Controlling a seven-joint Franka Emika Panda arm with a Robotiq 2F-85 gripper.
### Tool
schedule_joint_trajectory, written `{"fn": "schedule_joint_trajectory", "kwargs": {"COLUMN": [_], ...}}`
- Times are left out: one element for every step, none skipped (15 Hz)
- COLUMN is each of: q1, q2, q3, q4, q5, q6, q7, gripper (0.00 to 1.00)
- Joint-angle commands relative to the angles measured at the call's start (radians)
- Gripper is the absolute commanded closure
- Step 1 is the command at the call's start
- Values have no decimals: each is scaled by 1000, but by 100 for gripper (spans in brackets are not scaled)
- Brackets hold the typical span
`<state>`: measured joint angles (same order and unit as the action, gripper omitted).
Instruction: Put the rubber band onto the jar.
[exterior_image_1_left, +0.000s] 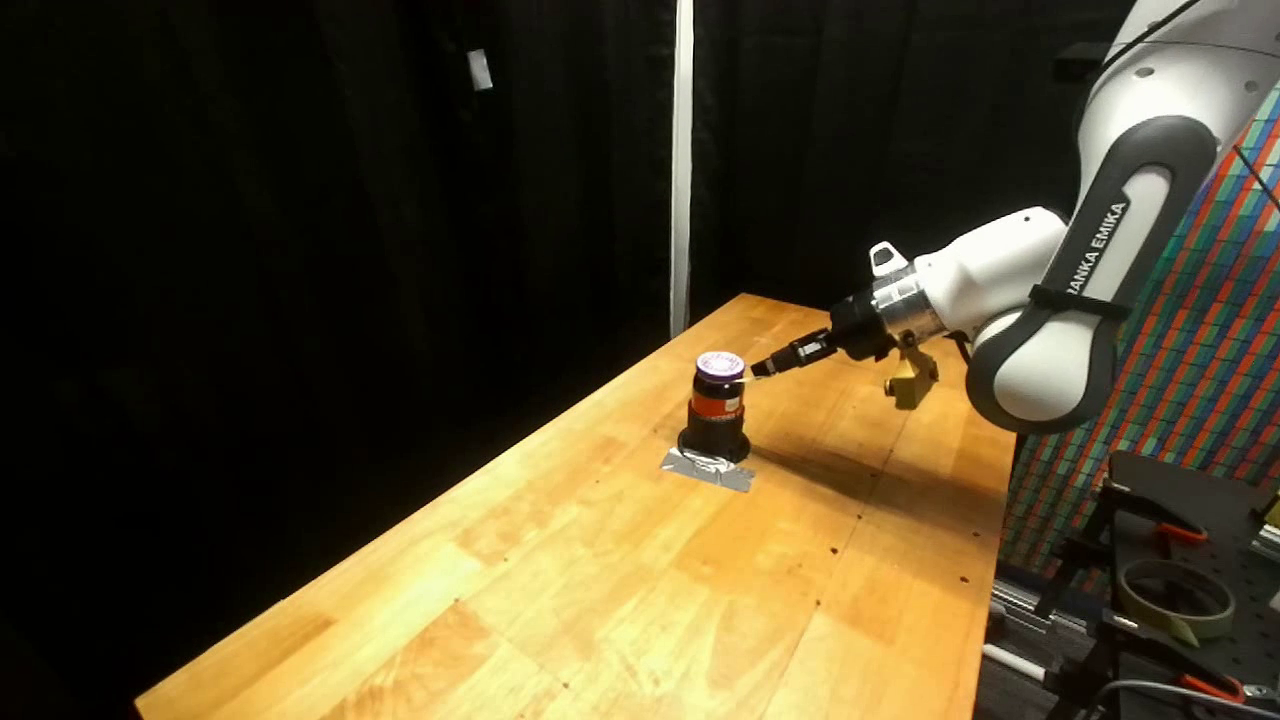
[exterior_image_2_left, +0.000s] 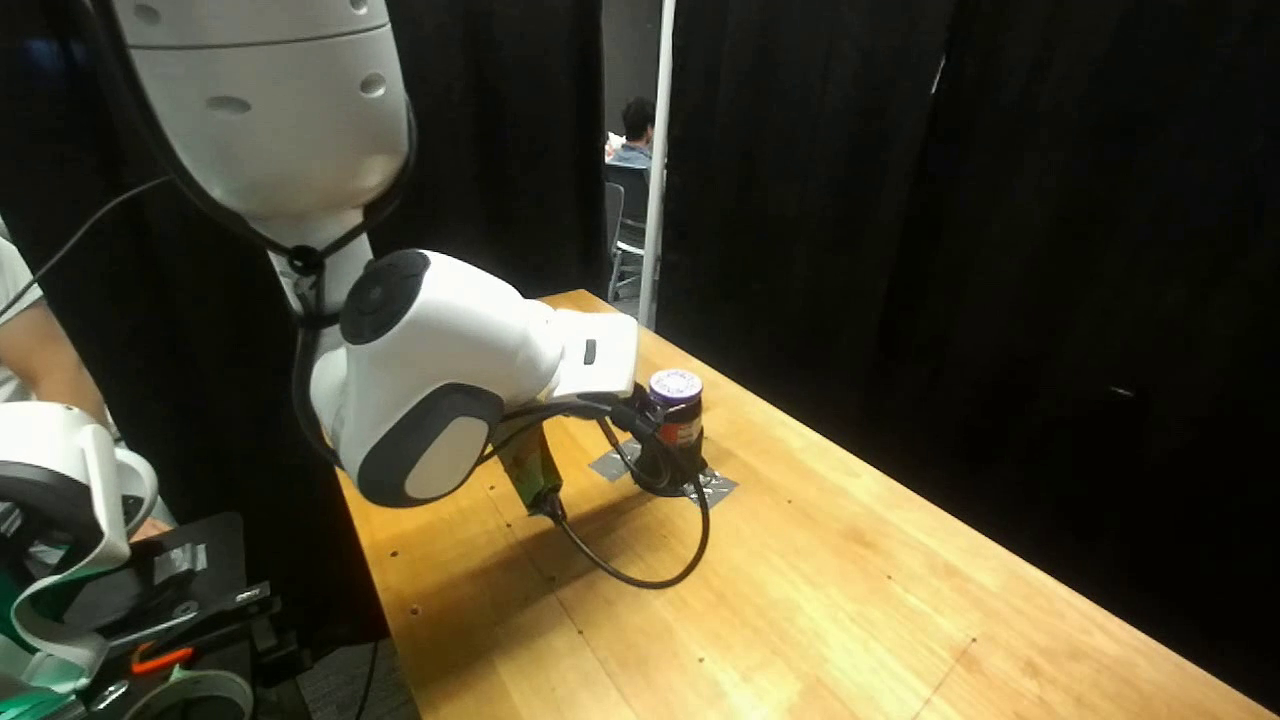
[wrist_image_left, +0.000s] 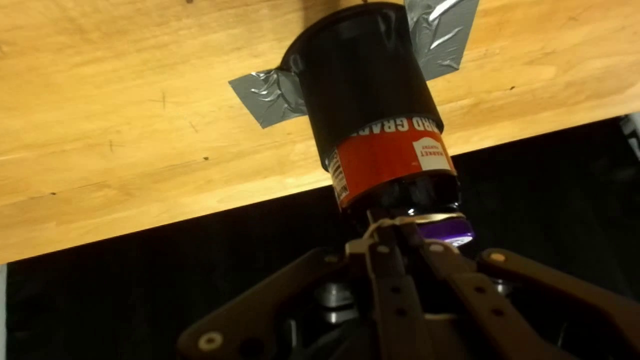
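A dark cylindrical jar (wrist_image_left: 395, 162) with an orange-red paper label and a purple lid (exterior_image_1_left: 720, 364) stands upright in a black cylindrical holder (wrist_image_left: 365, 75), its lower part hidden inside. Silver tape strips (wrist_image_left: 442, 47) lie on either side of the holder's base, on the light wooden worktop (exterior_image_1_left: 600, 560). The fingers (wrist_image_left: 386, 262) are close together, pinching a thin pale rubber band (wrist_image_left: 440, 217) that runs along the lid's lower edge; whether it circles the far side cannot be told. The white jointed arm (exterior_image_1_left: 990, 260) slants down from the right in an exterior view, fingertips just beside the lid. In an exterior view its wrist hides the fingers, and a black cable (exterior_image_2_left: 650, 585) loops partly across the holder. Black curtains (exterior_image_1_left: 300, 250) hang behind.
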<state>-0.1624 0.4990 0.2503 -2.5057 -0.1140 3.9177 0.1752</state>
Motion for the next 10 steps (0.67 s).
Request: {"fn": "schedule_joint_trajectory", "kwargs": {"q1": [14,17,20,25,27,28,21,41,39,39], "q2": [32,40,49,56,62,63,62,54,56,58], "q3": [-27,-31,-36,-42,-47,-51,-50,-59,-60,-60], "q4": [-15,-16,-16,-17,-18,-19,-21,-16,-16,-16], "q5": [-67,-76,-82,-83,-89,-97,-110,-79,-84,-85], "q6": [127,155,181,206,225,222,206,174,174,174], "q7": [69,76,78,75,76,78,96,77,81,84], "gripper": [90,89,90,91,91,65,65,87,80,71]}}
